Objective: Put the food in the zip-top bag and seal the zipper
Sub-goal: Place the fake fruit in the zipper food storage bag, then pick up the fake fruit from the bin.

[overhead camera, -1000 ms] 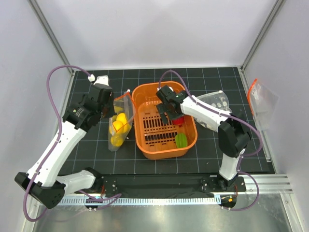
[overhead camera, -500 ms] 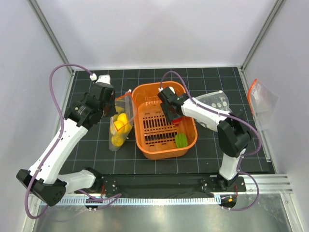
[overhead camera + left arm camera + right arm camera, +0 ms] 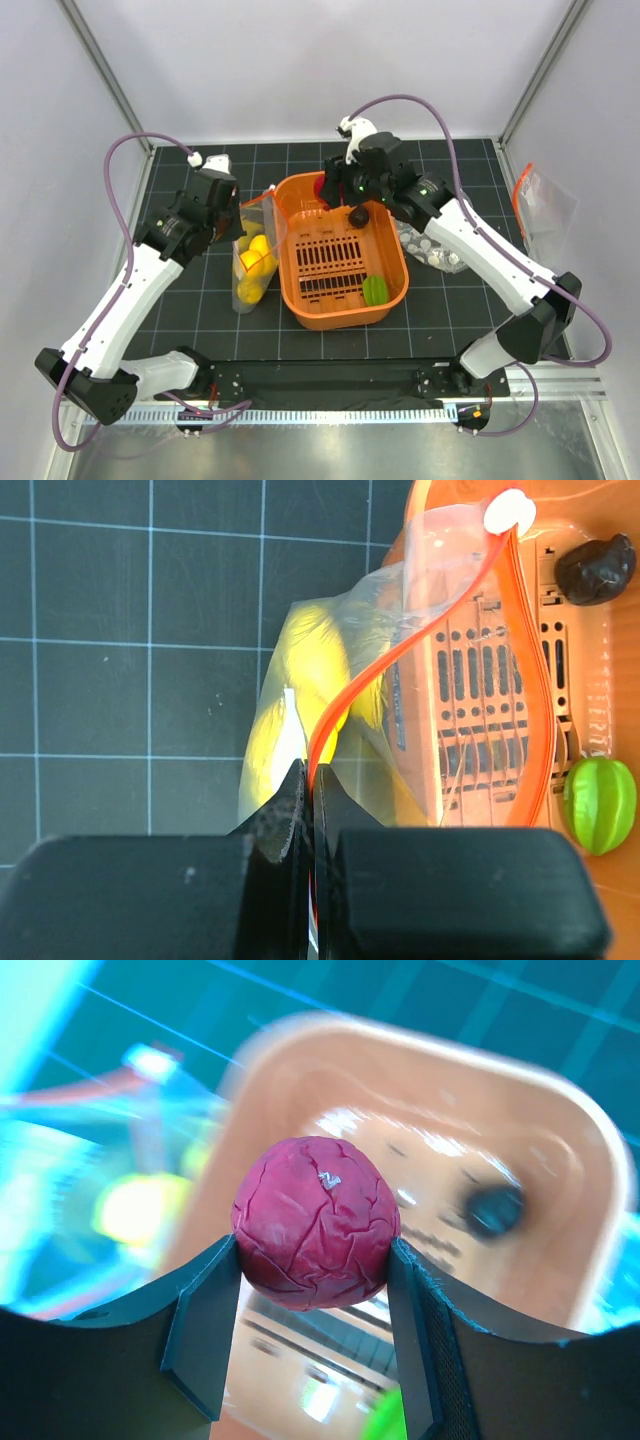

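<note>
The zip-top bag [image 3: 252,268] stands left of the orange basket [image 3: 392,262] with several yellow food pieces [image 3: 252,262] inside. My left gripper [image 3: 238,216] is shut on its orange-red zipper [image 3: 335,702] and holds the mouth up and open against the basket's left rim. My right gripper [image 3: 328,187] is shut on the red food [image 3: 315,1222] and holds it above the basket's back-left corner, near the bag's mouth. The green food [image 3: 375,290] and the dark purple food [image 3: 358,215] lie in the basket; they also show in the left wrist view, green [image 3: 600,805] and purple [image 3: 597,568].
A clear bag printed with white dots [image 3: 432,247] lies right of the basket, under the right arm. Another clear pouch with an orange strip [image 3: 540,205] leans on the right wall. White walls close in the black gridded mat [image 3: 180,310].
My right gripper has lifted the red food out of the basket's middle and carried it up and back to the basket's back-left corner. The left gripper has held the zipper almost still.
</note>
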Robot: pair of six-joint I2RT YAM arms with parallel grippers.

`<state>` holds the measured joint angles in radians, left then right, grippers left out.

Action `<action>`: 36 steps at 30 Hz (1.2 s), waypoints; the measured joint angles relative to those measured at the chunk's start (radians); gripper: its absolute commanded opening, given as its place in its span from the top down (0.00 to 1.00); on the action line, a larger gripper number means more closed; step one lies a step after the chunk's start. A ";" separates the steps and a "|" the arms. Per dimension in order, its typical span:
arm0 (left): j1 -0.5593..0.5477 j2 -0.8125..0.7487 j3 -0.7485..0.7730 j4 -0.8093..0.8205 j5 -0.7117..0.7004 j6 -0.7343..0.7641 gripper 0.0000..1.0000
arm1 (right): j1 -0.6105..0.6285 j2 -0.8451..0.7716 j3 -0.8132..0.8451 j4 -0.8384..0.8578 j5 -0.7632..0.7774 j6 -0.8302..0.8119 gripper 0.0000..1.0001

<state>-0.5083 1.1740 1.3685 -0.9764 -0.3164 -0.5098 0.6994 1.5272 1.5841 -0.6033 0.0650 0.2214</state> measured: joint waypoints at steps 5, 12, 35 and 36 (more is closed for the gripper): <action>0.000 0.000 0.000 0.000 0.008 -0.008 1.00 | 0.024 -0.009 0.042 0.075 -0.114 0.051 0.61; 0.000 0.001 0.000 0.000 0.007 -0.007 1.00 | 0.108 0.071 0.108 0.132 -0.204 0.105 0.62; 0.000 0.002 0.002 0.000 -0.032 -0.006 1.00 | 0.107 0.192 0.180 -0.021 -0.004 0.116 0.06; 0.000 0.002 0.002 0.000 -0.033 -0.005 1.00 | 0.094 0.192 0.178 -0.035 0.014 0.113 0.08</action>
<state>-0.5083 1.1755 1.3705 -0.9768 -0.3492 -0.5148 0.7937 1.7187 1.7618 -0.6384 0.0792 0.3347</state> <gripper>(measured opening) 0.017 0.943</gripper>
